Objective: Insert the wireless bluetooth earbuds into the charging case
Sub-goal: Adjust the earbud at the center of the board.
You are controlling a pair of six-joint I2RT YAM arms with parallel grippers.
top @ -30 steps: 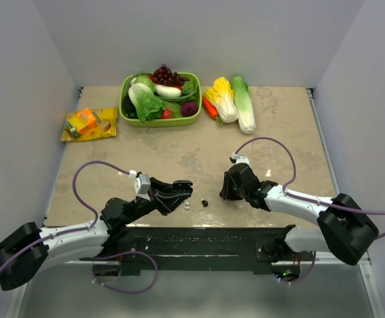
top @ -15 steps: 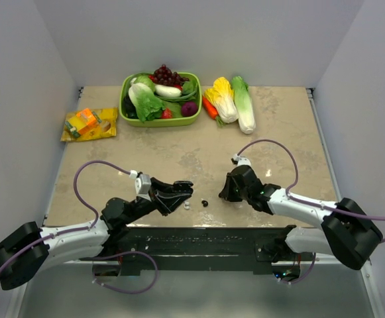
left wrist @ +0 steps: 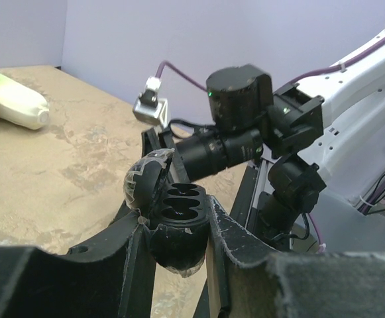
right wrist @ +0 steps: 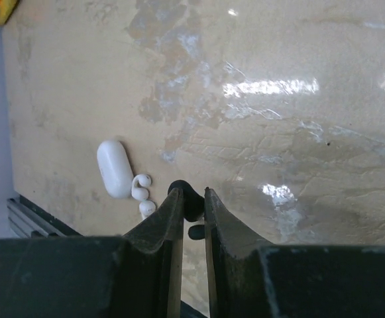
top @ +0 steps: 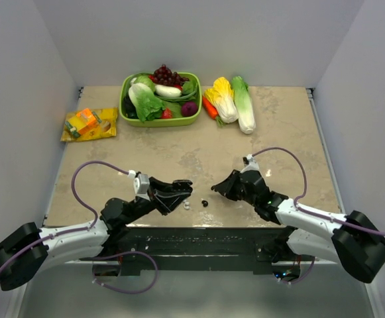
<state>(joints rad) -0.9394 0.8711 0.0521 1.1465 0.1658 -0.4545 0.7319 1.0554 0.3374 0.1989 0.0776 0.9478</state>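
My left gripper [top: 181, 189] is shut on the black charging case [left wrist: 176, 240] and holds it off the table. The case's lid [left wrist: 147, 180] is swung open and its dark sockets [left wrist: 182, 197] face up. My right gripper [top: 217, 189] hangs just right of the case, shut on a black earbud [right wrist: 193, 207] pinched between its tips [right wrist: 191, 193]. A second black earbud [top: 205, 203] and a white earbud [top: 187, 206] lie on the table near the front edge. In the right wrist view the white earbud [right wrist: 116, 169] lies left of the fingers.
A green basket [top: 159, 123] of vegetables stands at the back. Cabbages and a carrot [top: 235, 99] lie right of it. An orange snack packet [top: 89, 124] is at the back left. A black rail [top: 199, 240] runs along the near edge. Walls enclose three sides.
My right gripper closed on a black earbud, rose from the table and swung left toward the case. The left arm and the case stayed where they were.
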